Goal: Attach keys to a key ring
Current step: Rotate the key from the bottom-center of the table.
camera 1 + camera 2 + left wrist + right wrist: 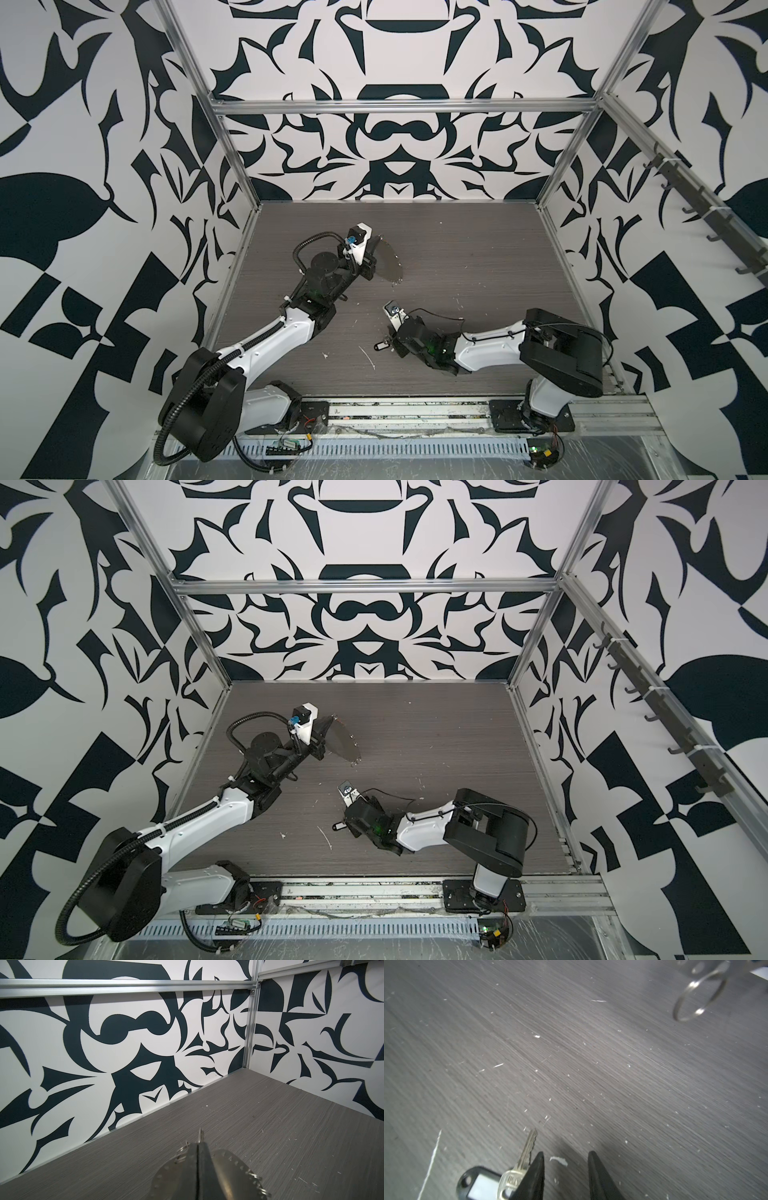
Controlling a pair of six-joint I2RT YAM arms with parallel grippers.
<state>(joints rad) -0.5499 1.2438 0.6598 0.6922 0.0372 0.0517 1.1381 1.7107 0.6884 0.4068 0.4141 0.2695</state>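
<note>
Two pincers work over the grey table (pixel 478 257). The left pincer (pixel 199 1147) is clamped tight on the key ring (pixel 392 266), holding the thin disc tilted above the table, left of centre and toward the far side. Small loops line its rim, and a wire loop (pixel 699 1011) hanging from it shows in the right wrist view. The right pincer (pixel 565 1154) sits low near the middle of the table, nearer than the disc and apart from it. Its jaws stand narrowly parted, with only a white scrap (pixel 558 1160) on the table between them. The keys (pixel 525 1153) with their black tag (pixel 477 1184) lie flat just beside one finger, outside the gap.
</note>
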